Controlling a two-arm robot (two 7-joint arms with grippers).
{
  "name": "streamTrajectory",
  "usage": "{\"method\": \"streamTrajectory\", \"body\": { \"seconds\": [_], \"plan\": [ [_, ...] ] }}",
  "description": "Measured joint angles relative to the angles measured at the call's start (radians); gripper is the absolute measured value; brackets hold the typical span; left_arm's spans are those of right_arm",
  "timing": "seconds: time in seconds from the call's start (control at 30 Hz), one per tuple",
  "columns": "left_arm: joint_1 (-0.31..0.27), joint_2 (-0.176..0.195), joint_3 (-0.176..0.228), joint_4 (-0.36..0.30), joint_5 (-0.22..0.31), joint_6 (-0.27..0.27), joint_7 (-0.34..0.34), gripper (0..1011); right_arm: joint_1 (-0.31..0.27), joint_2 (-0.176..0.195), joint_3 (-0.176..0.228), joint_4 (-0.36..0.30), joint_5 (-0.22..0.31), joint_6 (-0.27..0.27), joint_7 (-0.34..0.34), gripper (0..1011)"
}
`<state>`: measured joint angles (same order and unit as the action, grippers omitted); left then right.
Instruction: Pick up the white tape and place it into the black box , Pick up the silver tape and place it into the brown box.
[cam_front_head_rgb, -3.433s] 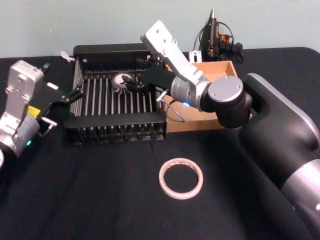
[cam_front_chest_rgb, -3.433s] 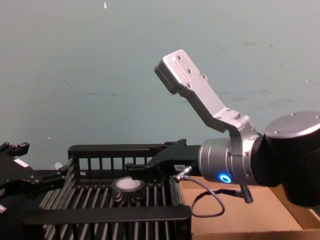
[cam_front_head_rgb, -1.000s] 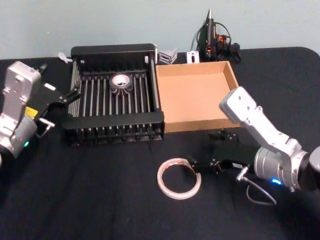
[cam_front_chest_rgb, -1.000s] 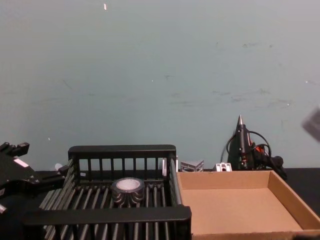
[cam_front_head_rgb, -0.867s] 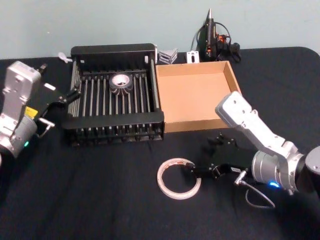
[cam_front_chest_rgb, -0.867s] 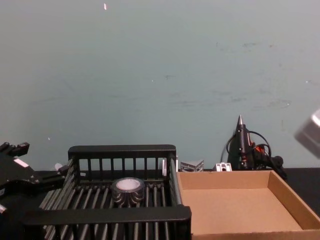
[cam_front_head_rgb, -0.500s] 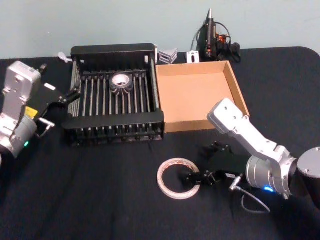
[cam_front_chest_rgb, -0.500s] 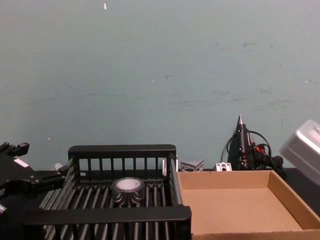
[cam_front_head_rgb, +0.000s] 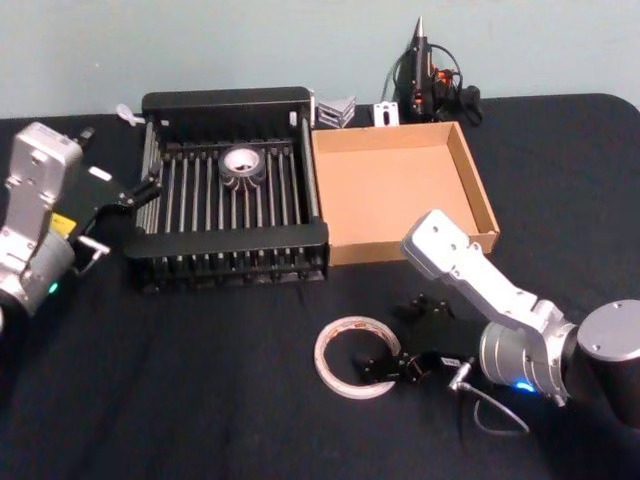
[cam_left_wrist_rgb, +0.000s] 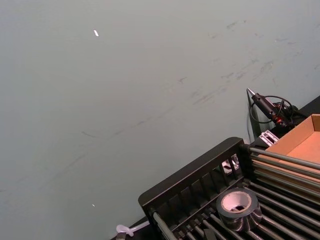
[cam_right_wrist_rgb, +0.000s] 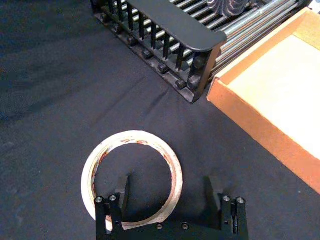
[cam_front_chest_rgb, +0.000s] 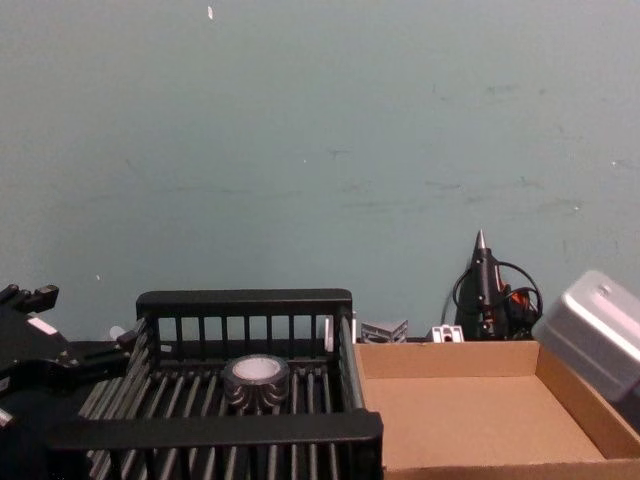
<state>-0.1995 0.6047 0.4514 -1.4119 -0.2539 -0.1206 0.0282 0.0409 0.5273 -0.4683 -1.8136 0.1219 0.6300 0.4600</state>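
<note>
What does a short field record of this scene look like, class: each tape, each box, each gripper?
white tape: inside the black box
silver tape: flat on the black table, in front of both boxes
brown box: holds nothing
right gripper: open, fingers straddling the silver tape's rim
left gripper: parked beside the black box's left wall

A table covered in black cloth (cam_front_head_rgb: 150, 400) carries everything here. The black box (cam_front_head_rgb: 230, 245) sits toward the far left, and the brown box (cam_front_head_rgb: 340, 250) stands just beside it on its right, their side walls close together. The silver tape (cam_front_head_rgb: 333, 347) lies flat on the cloth nearer the front, apart from both boxes. A glue gun (cam_front_head_rgb: 428, 75) and small metal brackets (cam_front_head_rgb: 338, 108) rest along the back edge.
</note>
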Motion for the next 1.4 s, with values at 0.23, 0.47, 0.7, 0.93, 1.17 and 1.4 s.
{"method": "streamTrajectory", "body": {
  "seconds": [0.23,0.47,0.7,0.93,1.17,1.4],
  "plan": [
    [0.000,0.000,0.000,0.000,0.000,0.000,0.000,1001,0.005,-0.012,-0.006,0.013,-0.014,0.001,0.001,1003],
    [0.000,0.000,0.000,0.000,0.000,0.000,0.000,1001,0.009,-0.026,-0.008,0.027,-0.026,0.002,0.002,1003],
    [0.000,0.000,0.000,0.000,0.000,0.000,0.000,1001,0.009,-0.033,-0.005,0.032,-0.032,0.003,0.005,1003],
    [0.000,0.000,0.000,0.000,0.000,0.000,0.000,1001,0.007,-0.035,-0.004,0.033,-0.035,0.004,0.005,1003],
    [0.000,0.000,0.000,0.000,0.000,0.000,0.000,1001,0.007,-0.034,-0.004,0.032,-0.035,0.003,0.005,997],
    [0.000,0.000,0.000,0.000,0.000,0.000,0.000,1001,0.007,-0.033,-0.004,0.032,-0.034,0.004,0.005,924]
  ]
}}
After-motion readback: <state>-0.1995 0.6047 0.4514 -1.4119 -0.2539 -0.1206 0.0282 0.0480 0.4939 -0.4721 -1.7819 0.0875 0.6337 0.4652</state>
